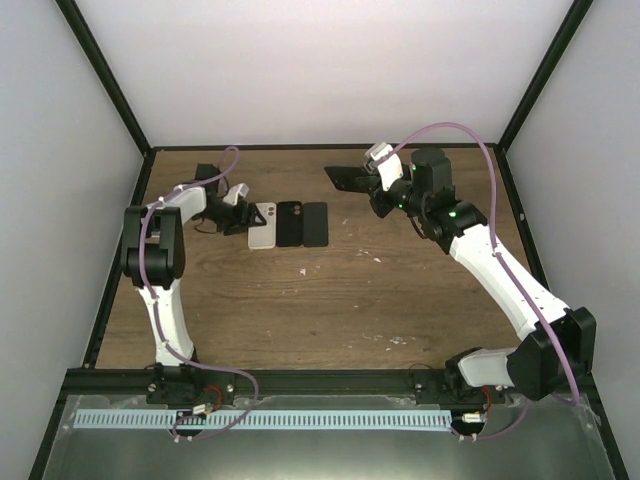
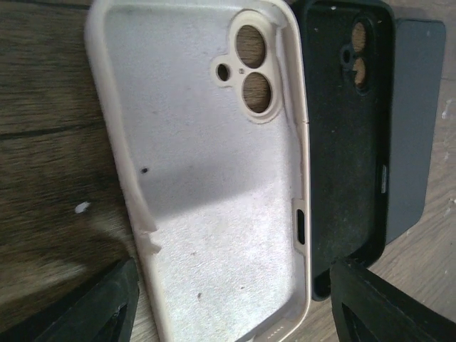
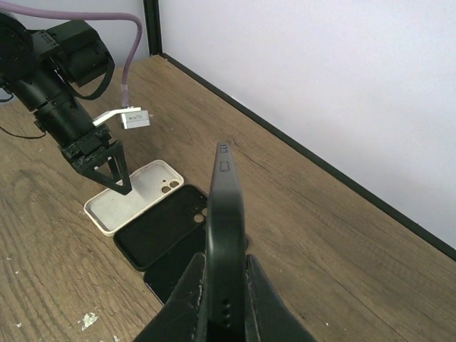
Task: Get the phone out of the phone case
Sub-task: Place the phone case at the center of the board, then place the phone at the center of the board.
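One slim dark phone-shaped slab (image 3: 224, 206) stands edge-on in the right gripper (image 3: 226, 281), whose fingers are clamped on its lower end, raised above the far part of the brown wood-grain table (image 3: 64, 235). Side buttons and a row of small holes show along its matte rim. From this edge view I cannot tell whether a phone sits inside it.

If one does, the step would go best with the right grip on the rigid body rather than across the flexible lip. The other arm could then peel one corner of the rim back first and work along the long side.

Below lies a cream-white soft case (image 2: 206, 199), empty, with a fuzzy lining, round camera cut-outs and a nicked lip. The left gripper (image 2: 235, 285) hangs over its end, fingers apart, holding nothing. Touching it is an empty matte black case (image 2: 342, 142), then a smooth grey-blue flat slab (image 2: 417, 128).
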Tool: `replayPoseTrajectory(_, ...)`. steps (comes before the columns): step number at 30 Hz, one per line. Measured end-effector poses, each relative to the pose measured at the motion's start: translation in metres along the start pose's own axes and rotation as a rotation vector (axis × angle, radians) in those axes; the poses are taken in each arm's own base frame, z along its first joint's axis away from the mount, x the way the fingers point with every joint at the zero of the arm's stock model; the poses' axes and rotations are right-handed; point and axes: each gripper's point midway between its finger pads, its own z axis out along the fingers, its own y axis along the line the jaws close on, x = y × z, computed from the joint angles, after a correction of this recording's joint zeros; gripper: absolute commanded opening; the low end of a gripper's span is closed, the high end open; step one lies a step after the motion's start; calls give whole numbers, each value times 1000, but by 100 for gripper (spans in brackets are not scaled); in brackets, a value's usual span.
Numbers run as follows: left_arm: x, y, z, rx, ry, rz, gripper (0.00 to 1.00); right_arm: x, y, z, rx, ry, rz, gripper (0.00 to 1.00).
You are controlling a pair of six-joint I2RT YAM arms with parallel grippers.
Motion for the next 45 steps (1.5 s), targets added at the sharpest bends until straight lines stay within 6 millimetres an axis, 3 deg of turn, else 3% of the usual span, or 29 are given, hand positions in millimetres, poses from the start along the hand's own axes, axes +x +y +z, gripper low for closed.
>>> replayPoseTrajectory(2,0,0,-3,2,-6,6,98,0,1,0,-6,-1,-4,1)
replayPoseTrajectory(3,0,1,-6,-5,-11,18,100,0,1,1,-7,-1,-6,1)
replayPoseTrajectory(7,1,3,-30,-38,-48,56,100,3,-2,14,-11,14,-24,1)
replayPoseTrajectory(14,-13,-31,-113,-64,-241,195,100,-4,-1,41,17,28,-130,1)
replayPoseTrajectory(22,-13,-57,-174,-144,-372,331,100,-36,29,67,83,-36,-375,1)
replayPoseTrajectory(29,-28,-80,-251,-307,-563,388,100,-58,47,85,238,-109,-636,1)
replayPoseTrajectory(32,-29,-94,-259,-258,-581,372,100,-65,53,86,340,-159,-755,1)
replayPoseTrajectory(36,-16,-108,-253,-135,-582,293,100,-67,64,91,463,-214,-912,1)
replayPoseTrajectory(40,4,-132,-254,33,-615,225,100,-57,79,98,553,-248,-1068,1)
replayPoseTrajectory(45,12,-163,-256,257,-615,171,98,-49,102,98,607,-279,-1205,1)
